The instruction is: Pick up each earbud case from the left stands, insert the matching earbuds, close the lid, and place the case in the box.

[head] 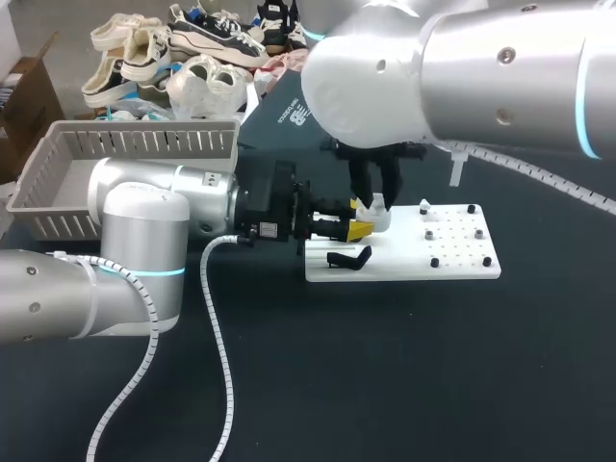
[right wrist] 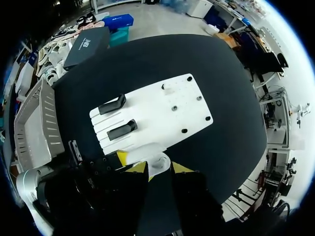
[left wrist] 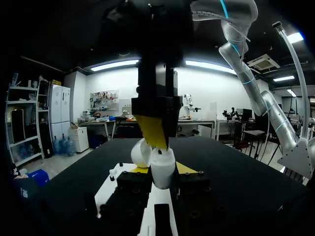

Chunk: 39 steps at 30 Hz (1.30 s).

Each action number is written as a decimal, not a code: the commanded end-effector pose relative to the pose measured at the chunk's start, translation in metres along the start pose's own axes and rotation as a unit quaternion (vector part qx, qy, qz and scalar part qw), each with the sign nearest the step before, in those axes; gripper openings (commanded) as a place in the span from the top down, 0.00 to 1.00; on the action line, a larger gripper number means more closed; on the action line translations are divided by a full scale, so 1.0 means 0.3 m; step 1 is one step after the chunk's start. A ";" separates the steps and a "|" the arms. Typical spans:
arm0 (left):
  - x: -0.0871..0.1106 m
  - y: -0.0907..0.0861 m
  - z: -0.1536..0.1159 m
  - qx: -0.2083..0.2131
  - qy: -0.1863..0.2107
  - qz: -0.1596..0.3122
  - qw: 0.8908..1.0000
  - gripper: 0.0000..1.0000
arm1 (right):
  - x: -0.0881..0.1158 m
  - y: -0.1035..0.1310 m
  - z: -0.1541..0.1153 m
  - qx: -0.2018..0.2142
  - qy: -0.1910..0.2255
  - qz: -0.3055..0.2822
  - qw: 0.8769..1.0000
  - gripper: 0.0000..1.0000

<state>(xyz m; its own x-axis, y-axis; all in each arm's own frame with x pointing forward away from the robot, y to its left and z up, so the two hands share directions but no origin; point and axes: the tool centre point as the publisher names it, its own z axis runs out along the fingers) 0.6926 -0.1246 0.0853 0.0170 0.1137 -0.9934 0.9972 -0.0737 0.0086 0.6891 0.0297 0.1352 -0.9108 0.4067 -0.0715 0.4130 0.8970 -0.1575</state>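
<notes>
Black table (head: 385, 366) under a white board (head: 452, 262); left gripper (left wrist: 162, 173) clamps the earbud case (left wrist: 161, 164); right gripper (head: 373, 200) above, hold unclear

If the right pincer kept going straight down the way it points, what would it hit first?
The white earbud case held in the left pincer. It sits directly under the right pincer, seemingly at contact, though depth is unclear.

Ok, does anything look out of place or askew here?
Nothing stands out. The white board lies flat, both black stands sit empty, and the earbud case is held in the left gripper under the right gripper.
</notes>
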 end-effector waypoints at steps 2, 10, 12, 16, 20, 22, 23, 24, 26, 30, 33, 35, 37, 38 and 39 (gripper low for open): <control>0.001 0.001 0.001 0.000 -0.001 0.000 1.000 1.00 | -0.015 -0.104 -0.044 -0.030 0.005 0.021 0.999 0.75; 0.001 0.001 0.001 0.000 -0.001 0.000 1.000 1.00 | -0.094 -0.210 -0.101 -0.067 -0.022 0.031 0.997 0.60; 0.001 0.001 0.001 0.000 -0.001 0.000 1.000 1.00 | -0.114 -0.227 -0.109 -0.072 -0.037 0.022 0.996 0.53; 0.001 0.001 0.001 0.000 -0.001 0.000 1.000 1.00 | -0.154 -0.248 -0.113 -0.092 -0.064 -0.023 0.993 0.43; 0.001 0.001 0.001 0.000 -0.001 0.000 1.000 1.00 | -0.198 -0.269 -0.092 -0.107 -0.078 -0.049 0.990 0.49; 0.001 0.001 0.001 0.000 -0.001 0.000 1.000 1.00 | -0.214 -0.273 -0.079 -0.109 -0.084 -0.063 0.989 0.51; 0.001 0.001 0.001 0.000 -0.001 0.000 1.000 1.00 | -0.229 -0.274 -0.067 -0.108 -0.087 -0.067 0.988 0.52; 0.001 0.001 0.001 0.000 -0.001 0.000 1.000 1.00 | -0.238 -0.274 -0.060 -0.110 -0.088 -0.072 0.987 0.51; 0.001 0.001 0.001 0.000 -0.001 0.000 1.000 1.00 | -0.258 -0.271 -0.041 -0.110 -0.087 -0.076 0.987 0.51; 0.001 0.001 0.001 0.000 -0.001 0.000 1.000 1.00 | -0.294 -0.255 0.005 -0.120 -0.073 -0.082 0.987 0.46; 0.001 0.001 0.001 0.000 -0.001 0.000 1.000 1.00 | -0.309 -0.238 0.040 -0.133 -0.060 -0.082 0.986 0.43; 0.001 0.001 0.001 0.000 -0.001 0.000 1.000 1.00 | -0.318 -0.227 0.065 -0.135 -0.055 -0.072 0.987 0.42; 0.001 0.001 0.001 0.000 -0.001 0.000 1.000 1.00 | -0.329 -0.219 0.085 -0.140 -0.047 -0.060 0.987 0.42; 0.001 0.001 0.001 0.000 -0.001 0.000 1.000 1.00 | -0.335 -0.215 0.097 -0.140 -0.045 -0.050 0.988 0.43; 0.001 0.001 0.001 0.000 -0.001 0.000 1.000 1.00 | -0.340 -0.210 0.108 -0.139 -0.042 -0.038 0.989 0.45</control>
<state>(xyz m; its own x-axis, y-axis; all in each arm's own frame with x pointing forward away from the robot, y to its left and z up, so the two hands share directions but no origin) 0.6926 -0.1246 0.0853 0.0170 0.1138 -0.9934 0.9972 -0.0737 0.0086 0.7461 -0.0755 0.1290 -0.9362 0.3118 -0.1625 0.2959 0.9483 0.1149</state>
